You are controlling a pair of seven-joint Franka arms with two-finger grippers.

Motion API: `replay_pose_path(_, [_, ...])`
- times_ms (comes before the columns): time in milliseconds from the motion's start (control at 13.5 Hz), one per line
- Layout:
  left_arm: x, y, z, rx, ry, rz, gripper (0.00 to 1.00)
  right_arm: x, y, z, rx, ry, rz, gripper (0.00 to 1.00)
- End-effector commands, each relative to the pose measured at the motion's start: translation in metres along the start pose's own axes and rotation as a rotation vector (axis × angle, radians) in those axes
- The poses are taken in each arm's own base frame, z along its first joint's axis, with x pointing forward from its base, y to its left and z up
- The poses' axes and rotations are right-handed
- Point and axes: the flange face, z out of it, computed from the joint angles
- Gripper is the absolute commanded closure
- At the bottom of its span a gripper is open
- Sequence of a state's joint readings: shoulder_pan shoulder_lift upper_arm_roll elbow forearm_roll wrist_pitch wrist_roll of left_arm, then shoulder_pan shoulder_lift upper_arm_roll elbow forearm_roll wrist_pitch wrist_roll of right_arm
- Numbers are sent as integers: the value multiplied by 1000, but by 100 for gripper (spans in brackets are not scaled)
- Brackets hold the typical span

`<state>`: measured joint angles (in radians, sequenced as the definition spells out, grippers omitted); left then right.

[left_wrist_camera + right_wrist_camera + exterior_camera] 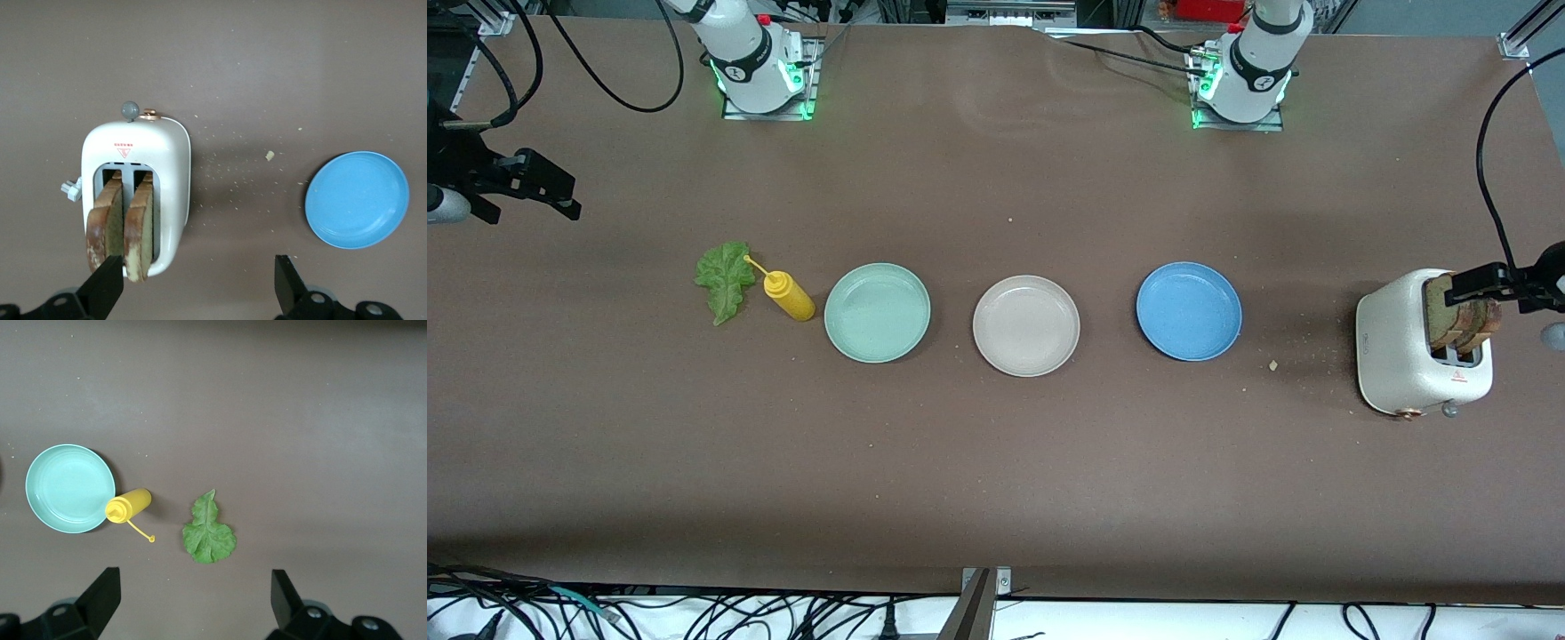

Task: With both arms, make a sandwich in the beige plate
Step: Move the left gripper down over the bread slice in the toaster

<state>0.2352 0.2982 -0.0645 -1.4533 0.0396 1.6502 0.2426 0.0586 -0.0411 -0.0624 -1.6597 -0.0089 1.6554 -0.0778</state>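
1. The beige plate point(1025, 325) sits empty at the middle of the brown worktop point(996, 462), between a mint green plate point(877, 312) toward the right arm's end and a blue plate point(1189, 310) toward the left arm's end.
2. Two bread slices point(1463, 322) stand upright in the slots of a white toaster point(1400, 347) near the worktop's edge at the left arm's end.
3. The left end effector point(198, 283) hovers above the toaster, fingers spread wide, holding nothing, well apart from the beige plate.
4. A lettuce leaf point(724, 280) lies flat beside a yellow squeeze bottle point(788, 294), which lies on its side just beside the green plate.
5. The right end effector point(193, 599) hangs over the worktop's edge at the right arm's end, near the leaf, fingers apart and empty.
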Motion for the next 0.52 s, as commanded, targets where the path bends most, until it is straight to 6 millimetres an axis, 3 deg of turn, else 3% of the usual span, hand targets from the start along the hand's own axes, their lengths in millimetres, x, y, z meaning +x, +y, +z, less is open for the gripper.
replay_pose_path(0, [-2, -10, 16, 13, 0, 30, 0, -3, -2, -8, 3, -1, -1, 0])
replay_pose_path(74, [-2, -12, 27, 14, 2, 58, 0, -3, -2, -8, 3, 0, -1, 0])
replay_pose_path(222, [-8, -36, 41, 9, 22, 67, 0, -3, -2, -8, 3, -1, 1, 0])
replay_pose_path(443, [-11, -42, 66, 9, 31, 71, 0, -3, -1, -8, 3, -1, -2, 0])
